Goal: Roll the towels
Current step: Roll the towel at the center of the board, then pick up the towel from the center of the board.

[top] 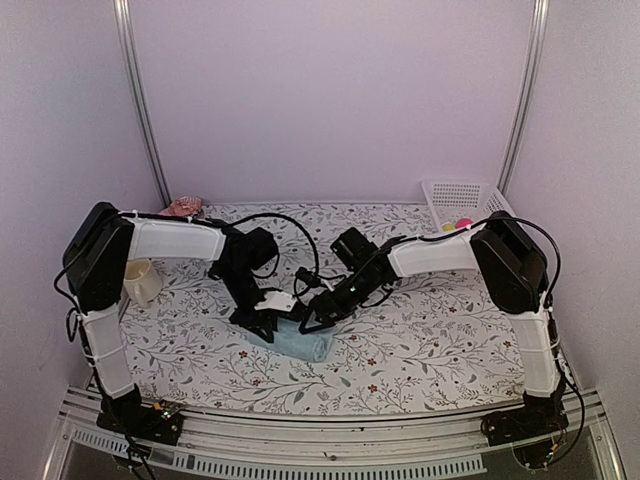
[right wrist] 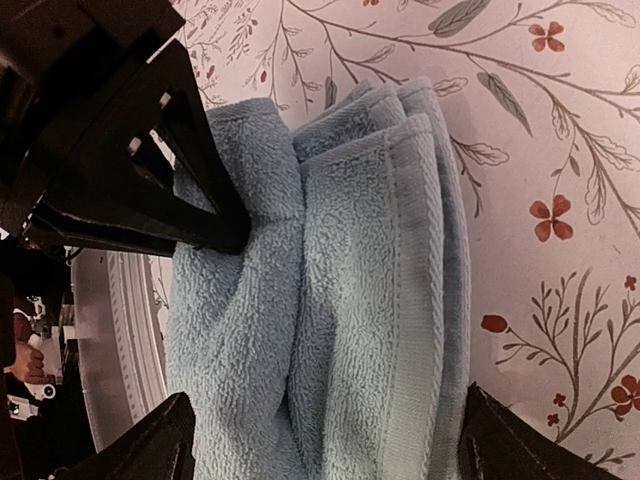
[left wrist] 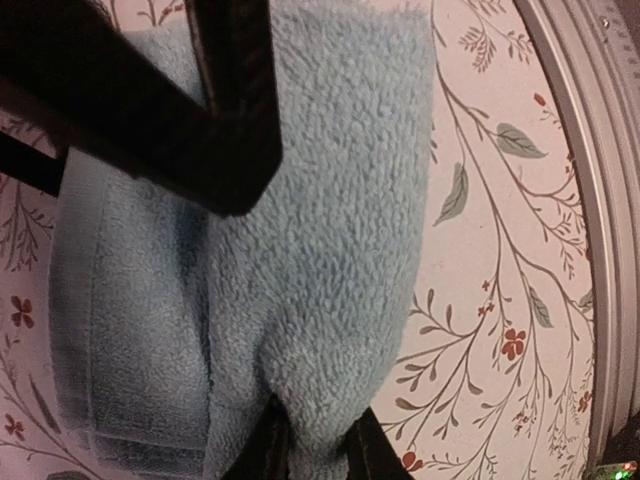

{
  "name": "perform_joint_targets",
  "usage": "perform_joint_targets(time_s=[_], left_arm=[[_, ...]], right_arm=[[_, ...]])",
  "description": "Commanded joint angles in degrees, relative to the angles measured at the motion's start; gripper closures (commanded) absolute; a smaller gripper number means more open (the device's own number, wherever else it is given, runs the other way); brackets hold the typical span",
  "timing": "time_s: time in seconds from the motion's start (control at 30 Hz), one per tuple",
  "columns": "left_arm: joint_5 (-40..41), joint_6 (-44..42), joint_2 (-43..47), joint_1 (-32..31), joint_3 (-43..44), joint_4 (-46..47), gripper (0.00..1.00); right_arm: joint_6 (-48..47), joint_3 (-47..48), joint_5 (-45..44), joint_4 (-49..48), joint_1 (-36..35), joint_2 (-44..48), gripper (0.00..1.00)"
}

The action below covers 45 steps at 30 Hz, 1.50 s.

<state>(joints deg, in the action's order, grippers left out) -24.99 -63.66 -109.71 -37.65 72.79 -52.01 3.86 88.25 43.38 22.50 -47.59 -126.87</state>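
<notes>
Pinching a fold of the pale blue towel (top: 300,344), the left gripper (left wrist: 318,445) is holding it with jaws narrow. The right gripper (right wrist: 325,445) is straddling it, jaws spread wide. The towel is lying partly rolled up on the table (top: 430,340), mid-front.

The worktop (top: 430,345) is lit softly from above with a pinkish cast and faint shadows, while in the dimmer wrist views the pale towel (left wrist: 330,250) is rendered sharp and the fingers (left wrist: 200,110) blurred black.
</notes>
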Motion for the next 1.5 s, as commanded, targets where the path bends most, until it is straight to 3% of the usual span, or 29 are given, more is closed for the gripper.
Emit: perform_joint_targets(time_s=[0.0,0.6,0.9,1.23,1.47], left_arm=[[1.90,0.14,-2.37,1.43,2.21,-1.14,0.83],[2.48,7.80,-8.43,3.24,9.70,1.15,0.82],[3.12,10.36,-9.47,3.92,11.97,2.53,0.79],[4.74,11.90,-7.17,4.07,8.71,7.40,0.74],[6.25,14.85,-4.24,4.07,4.55,13.03,0.63]], right_arm=[[-0.70,1.84,5.07,1.73,0.19,-1.52,0.09],[-1.65,3.80,6.90,3.27,-0.91,-3.32,0.09],[-2.09,5.69,8.46,4.60,-1.62,-4.89,0.16],[-1.75,4.35,8.51,4.57,-1.91,-5.16,0.29],[-2.18,2.59,9.30,3.76,-1.87,-5.06,0.29]])
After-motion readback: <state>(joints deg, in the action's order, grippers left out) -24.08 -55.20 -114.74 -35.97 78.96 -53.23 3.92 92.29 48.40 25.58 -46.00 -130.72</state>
